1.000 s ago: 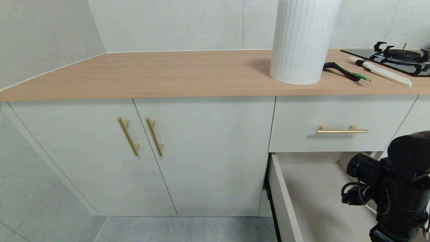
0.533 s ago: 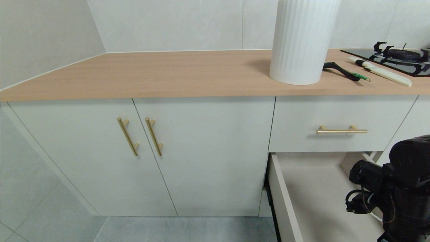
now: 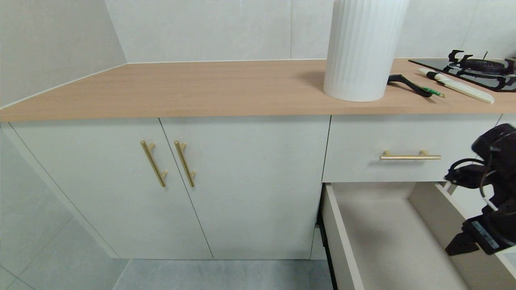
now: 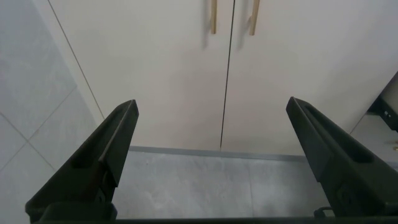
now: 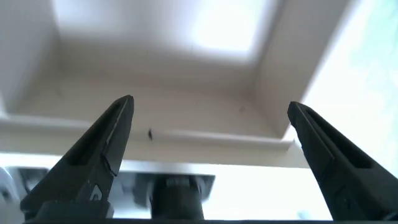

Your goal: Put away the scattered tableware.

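Both splayed wide, holding nothing: left gripper (image 4: pixel 211 106), right gripper (image 5: pixel 209 106) (latter just risen clear of open drawer (image 3: pixel 337 229)). Likely bound next for knife (image 3: pixel 467 89) at countertop's (image 3: pixel 201 88) right end.

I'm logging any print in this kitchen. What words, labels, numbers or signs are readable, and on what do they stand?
Nothing here reads clearly.
Small label on the right arm, by the open drawer: light marks on dark, too small to read.
White ribbed container, white knife, cabinet doors: no print visible.
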Controlling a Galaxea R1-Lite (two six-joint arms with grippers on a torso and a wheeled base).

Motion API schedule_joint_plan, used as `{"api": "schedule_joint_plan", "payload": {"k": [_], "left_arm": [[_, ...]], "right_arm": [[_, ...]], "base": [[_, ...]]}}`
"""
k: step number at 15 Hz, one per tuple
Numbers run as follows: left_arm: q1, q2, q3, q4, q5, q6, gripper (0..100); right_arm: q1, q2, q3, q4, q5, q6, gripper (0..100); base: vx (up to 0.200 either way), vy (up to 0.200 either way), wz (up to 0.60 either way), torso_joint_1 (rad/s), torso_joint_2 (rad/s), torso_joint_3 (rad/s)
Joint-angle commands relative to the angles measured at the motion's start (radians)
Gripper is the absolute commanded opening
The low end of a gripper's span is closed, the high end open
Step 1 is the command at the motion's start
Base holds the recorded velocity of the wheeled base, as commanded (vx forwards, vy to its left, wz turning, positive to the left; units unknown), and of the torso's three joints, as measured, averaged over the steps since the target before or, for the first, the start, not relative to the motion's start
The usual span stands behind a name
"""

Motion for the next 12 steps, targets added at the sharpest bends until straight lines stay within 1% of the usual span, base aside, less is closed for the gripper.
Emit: {"api": "schedule_joint_plan", "payload": {"k": [1,6,12], "left_arm": [[-0.001,0.002,0.0,0.0,0.0,-0.001,100],[0.001,0.002,0.0,0.0,0.0,-0.001,100],[0.001,0.002,0.0,0.0,0.0,-0.001,100]], "right_arm": [[-0.031,-0.135,-0.017,-0.033,-0.001,0.004,100],[-0.031,-0.179,-0.013,-0.125,-0.001,0.01,100],[-0.031,-0.193,-0.011,-0.138,-0.004,0.011,100]], "base": [[0.0,0.0,0.0,0.0,0.0,0.0],[0.0,0.0,0.0,0.0,0.0,0.0],[0.0,0.0,0.0,0.0,0.0,0.0]]}}
